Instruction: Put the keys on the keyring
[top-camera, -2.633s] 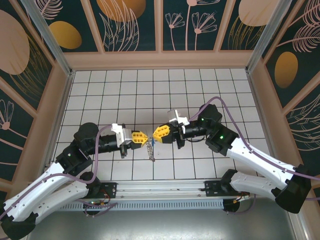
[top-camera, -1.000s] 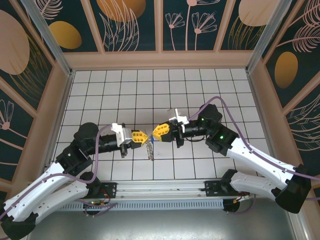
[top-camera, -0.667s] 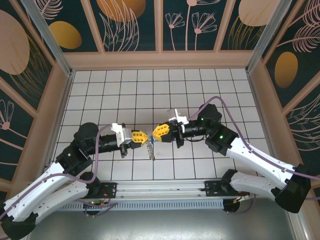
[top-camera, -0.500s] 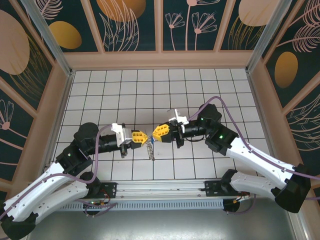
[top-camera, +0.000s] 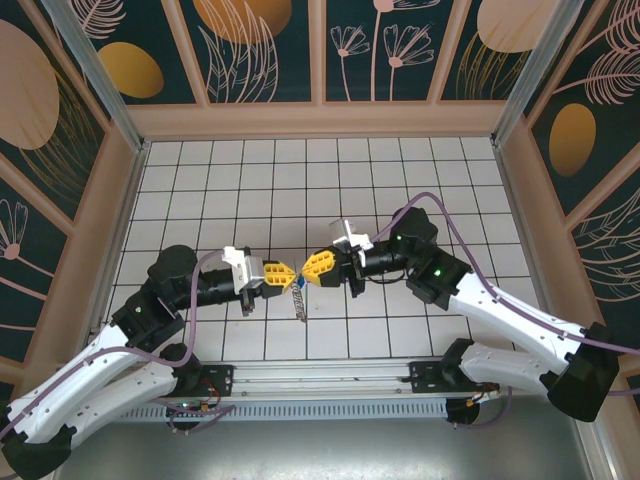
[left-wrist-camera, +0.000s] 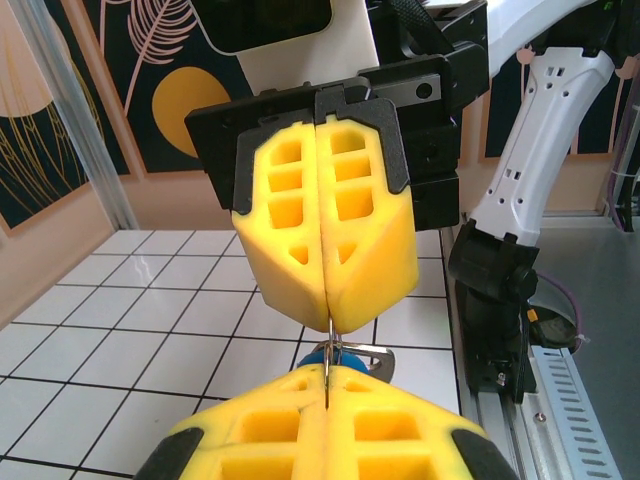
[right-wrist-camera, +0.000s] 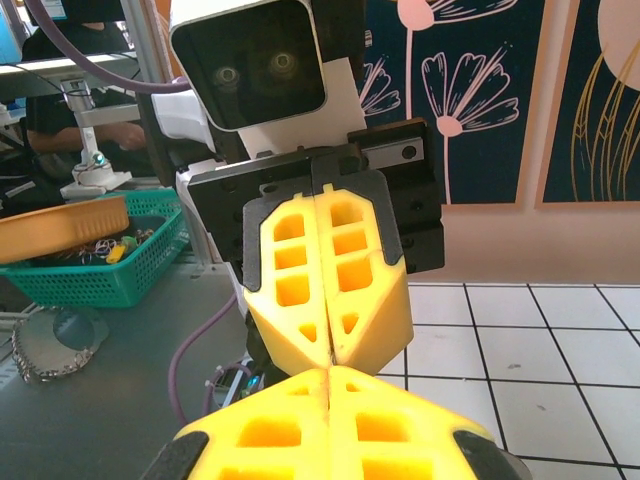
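Two grippers meet tip to tip above the near middle of the table (top-camera: 420, 180). We record the left gripper (top-camera: 288, 277) and the right gripper (top-camera: 308, 270) each with fingers pressed flat together. From the left wrist we see a thin metal blade leaving the right gripper's clenched pads (left-wrist-camera: 355, 240) and ending in the blue head of the key (left-wrist-camera: 318, 355), just off the left tips. We judge the right is pinching the key by its blade so that the head is offered first. Beside that head sits a metal clasp (left-wrist-camera: 368, 358), and from above the keyring (top-camera: 301, 302) dangles under the left tips. We therefore take the left to be clamped on the keyring, holding it steady off the table. Whether the key is already threaded we cannot tell. The next move, in our judgement, calls for fine alignment, and a slipping blade is the risk.
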